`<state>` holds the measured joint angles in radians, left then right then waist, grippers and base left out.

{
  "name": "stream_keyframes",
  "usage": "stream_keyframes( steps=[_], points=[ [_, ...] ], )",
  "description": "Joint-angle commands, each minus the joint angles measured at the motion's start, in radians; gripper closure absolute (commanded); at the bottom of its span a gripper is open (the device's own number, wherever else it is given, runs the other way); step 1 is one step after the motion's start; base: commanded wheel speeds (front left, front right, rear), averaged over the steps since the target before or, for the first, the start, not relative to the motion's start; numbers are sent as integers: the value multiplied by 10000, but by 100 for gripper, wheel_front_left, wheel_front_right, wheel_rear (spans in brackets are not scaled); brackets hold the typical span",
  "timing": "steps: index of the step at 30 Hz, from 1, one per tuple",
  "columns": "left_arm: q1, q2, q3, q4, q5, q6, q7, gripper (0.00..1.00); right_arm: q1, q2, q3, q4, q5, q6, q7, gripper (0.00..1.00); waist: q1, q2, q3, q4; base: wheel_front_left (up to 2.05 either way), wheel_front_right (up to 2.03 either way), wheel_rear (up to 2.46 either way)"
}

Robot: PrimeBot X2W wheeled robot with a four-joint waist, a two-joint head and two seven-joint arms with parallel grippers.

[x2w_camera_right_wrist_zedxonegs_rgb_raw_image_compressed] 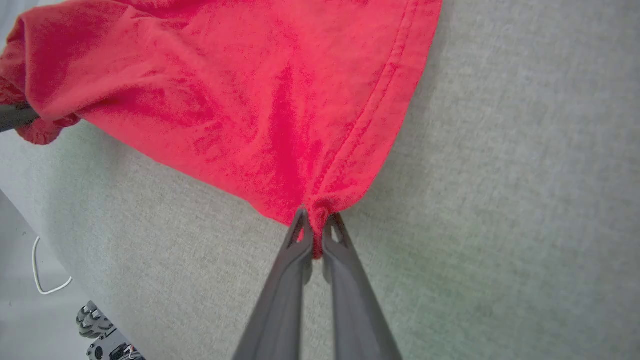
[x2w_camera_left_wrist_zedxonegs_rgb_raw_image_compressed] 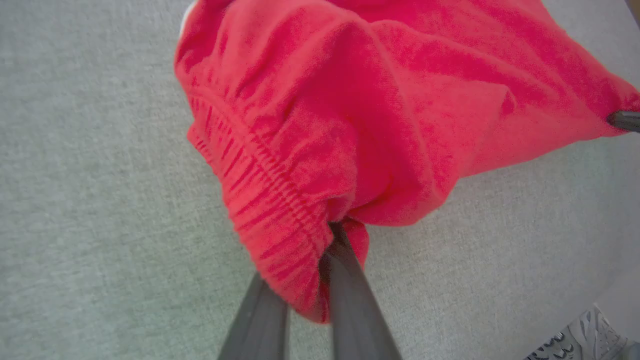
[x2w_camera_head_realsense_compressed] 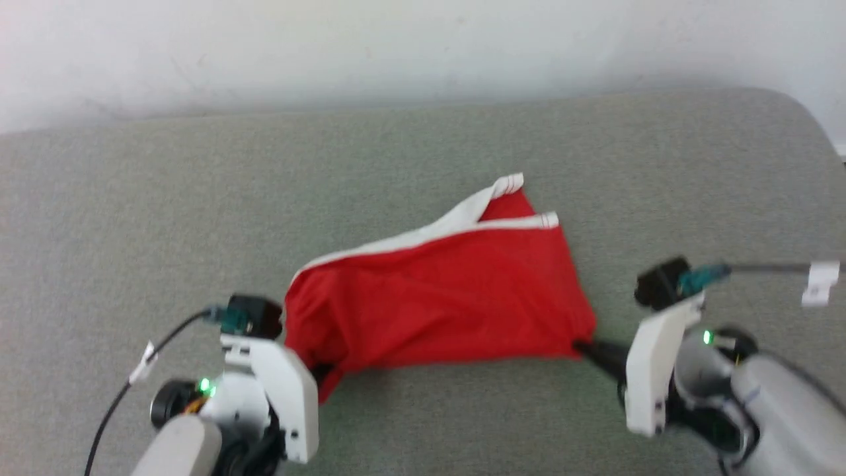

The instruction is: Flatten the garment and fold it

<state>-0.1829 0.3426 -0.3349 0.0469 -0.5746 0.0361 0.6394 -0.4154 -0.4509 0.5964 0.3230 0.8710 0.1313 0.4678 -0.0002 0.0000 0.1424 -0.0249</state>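
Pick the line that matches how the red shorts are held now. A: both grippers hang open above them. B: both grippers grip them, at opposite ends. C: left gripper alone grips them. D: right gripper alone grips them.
B: the left gripper pinches the gathered waistband of the red shorts, the right gripper a hemmed corner at the other end.

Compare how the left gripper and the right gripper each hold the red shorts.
The left gripper pinches the gathered waistband; the right gripper pinches a stitched hem corner. Fabric drapes over the left gripper's fingers; the right gripper's tips show bare. Both are shut on the garment.
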Motion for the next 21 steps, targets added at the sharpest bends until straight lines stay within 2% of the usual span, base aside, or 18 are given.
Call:
stream_keyframes(
  steps=[1, 5, 9, 10, 11, 12, 13, 16, 21],
  points=[
    [462, 103, 93, -144, -122, 161, 30, 100, 725, 78, -225, -367, -143, -6, -159, 100, 2, 0, -468, -504, 0, 0, 0],
    [1357, 218, 329, -449, -300, 511, 6, 100, 2071, 457, -1103, -1074, -890, -6, -516, 100, 2, 0, -645, -767, 0, 0, 0],
    [1864, 237, 395, -606, -422, 680, 43, 100, 2977, 933, -1735, -1472, -1357, -6, -393, 100, 2, 0, -742, -801, 0, 0, 0],
    [2054, 175, 467, -661, -491, 777, -68, 81, 3469, 1321, -2157, -1777, -1645, -6, -475, 73, 2, 0, -761, -776, 0, 0, 0],
    [2111, 142, 480, -652, -496, 815, -127, 1, 3658, 1484, -2365, -1884, -1900, -6, -601, 5, 2, 0, -763, -757, 0, 0, 0],
    [2147, 104, 472, -649, -503, 829, -179, 0, 3814, 1644, -2560, -1984, -2185, -6, -770, 0, 2, 0, -761, -732, 0, 0, 0],
    [2147, 104, 472, -649, -503, 829, -179, 0, 3814, 1644, -2560, -1984, -2185, -6, -770, 0, 2, 0, -761, -732, 0, 0, 0],
    [2202, -71, 619, -700, -465, 963, -674, 0, 4105, 2190, -3206, -2304, -2989, -6, -1675, 0, 2, 0, -785, -688, 0, 0, 0],
    [2378, -486, 1094, -1093, -181, 1333, -2294, 0, 4461, 2892, -4134, -2779, -3734, -6, -2864, 0, 2, 0, -864, -626, 0, 0, 0]
  ],
)
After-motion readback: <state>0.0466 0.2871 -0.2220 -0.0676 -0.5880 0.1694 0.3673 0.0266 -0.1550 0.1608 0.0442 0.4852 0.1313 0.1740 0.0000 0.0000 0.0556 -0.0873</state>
